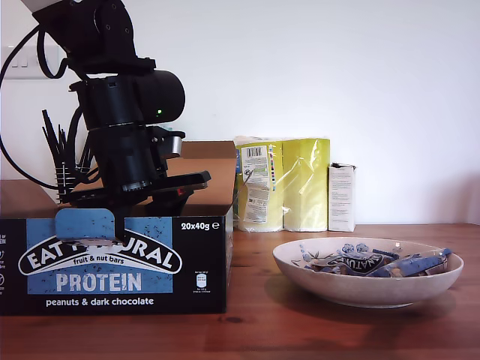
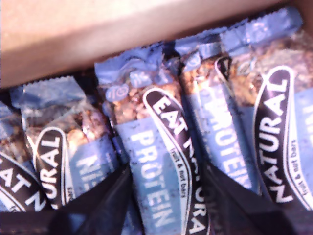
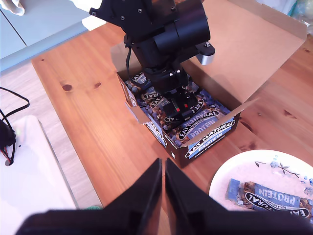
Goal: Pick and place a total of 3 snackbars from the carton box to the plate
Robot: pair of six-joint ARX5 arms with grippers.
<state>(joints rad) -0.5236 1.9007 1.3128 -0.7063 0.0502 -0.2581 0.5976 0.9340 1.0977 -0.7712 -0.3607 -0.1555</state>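
While my first tool [image 2: 164, 188] dips into the carton box [image 1: 112, 259], spread around a snackbar [image 2: 156, 171], my second tool [image 3: 163, 188] hangs high, pressed together.

— Where are my first pincer's [image 1: 124, 217] tips?
— Sunk behind the carton box [image 1: 112, 259] wall (exterior view).
— And the plate [image 3: 234, 171]?
— Cut off at the second wrist view's edge.

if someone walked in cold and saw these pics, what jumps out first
The big black arm plunged into the carton box at the exterior view's left grabs the eye first; my first claw straddles one snackbar among the packed rows. Next is the plate at that view's right, already holding bars. My second claw hangs shut above the table, between box and plate.
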